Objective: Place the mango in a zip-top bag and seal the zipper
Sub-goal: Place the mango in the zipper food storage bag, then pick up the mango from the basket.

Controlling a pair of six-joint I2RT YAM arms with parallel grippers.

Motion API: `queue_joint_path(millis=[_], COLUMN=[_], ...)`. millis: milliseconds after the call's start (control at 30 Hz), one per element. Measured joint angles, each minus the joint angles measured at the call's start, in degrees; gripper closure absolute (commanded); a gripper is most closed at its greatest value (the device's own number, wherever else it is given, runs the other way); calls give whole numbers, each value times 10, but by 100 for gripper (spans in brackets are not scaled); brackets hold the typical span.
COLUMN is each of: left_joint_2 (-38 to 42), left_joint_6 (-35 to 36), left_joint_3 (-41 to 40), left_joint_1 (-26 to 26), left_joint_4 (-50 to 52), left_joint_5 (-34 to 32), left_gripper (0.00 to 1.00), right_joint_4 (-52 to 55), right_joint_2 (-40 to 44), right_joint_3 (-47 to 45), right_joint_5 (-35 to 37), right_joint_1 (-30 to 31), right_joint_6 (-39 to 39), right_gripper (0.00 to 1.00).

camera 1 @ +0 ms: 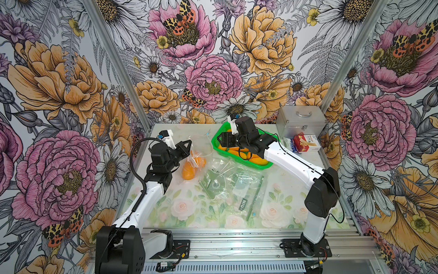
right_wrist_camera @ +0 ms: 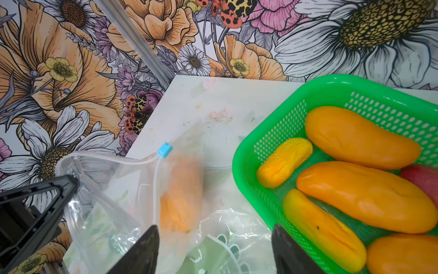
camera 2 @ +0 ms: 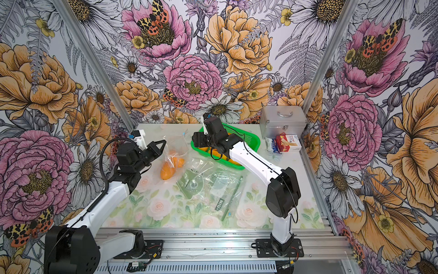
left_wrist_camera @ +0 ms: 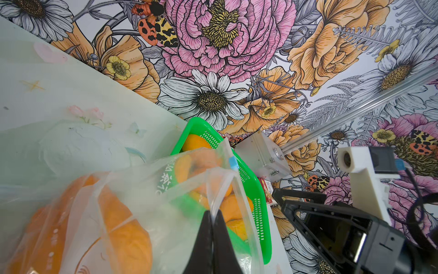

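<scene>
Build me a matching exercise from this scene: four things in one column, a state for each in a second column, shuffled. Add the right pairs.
Things
1. left gripper
2. right gripper
3. green basket
4. metal case

States
A. holds several mangoes
B. shut on the rim of the zip-top bag
C. silver, lid closed
D. open, holding nothing

Pairs: 1-B, 2-D, 3-A, 4-C

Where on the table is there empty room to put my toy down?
The front strip of the table is bare, between the flat bags and the rail. So is the right edge, in front of the small boxes. The middle and back are crowded: the bag with mangoes, green basket, metal case.
</scene>
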State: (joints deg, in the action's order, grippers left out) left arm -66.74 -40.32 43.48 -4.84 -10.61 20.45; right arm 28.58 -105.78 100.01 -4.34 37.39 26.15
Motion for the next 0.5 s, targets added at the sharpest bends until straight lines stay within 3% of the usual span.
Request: queue_joint_path(millis=[133,267,500], left_joint_2=[2,14,25], left_joint_6=[0,0,-1], left_joint_3=[0,0,0], left_joint_1=[0,0,0], left_joint_4=[0,0,0], left_joint_5=[2,7,26], left_gripper=[100,100,100], right_joint_4=[64,96,136], right_joint_2=[-4,-26,-118], right_joint_3=[31,62,80], right_joint_5=[1,14,31], right_joint_1=[-28,-70,-141], right_joint_6=[-59,-123,-214], right_gripper=[14,1,1])
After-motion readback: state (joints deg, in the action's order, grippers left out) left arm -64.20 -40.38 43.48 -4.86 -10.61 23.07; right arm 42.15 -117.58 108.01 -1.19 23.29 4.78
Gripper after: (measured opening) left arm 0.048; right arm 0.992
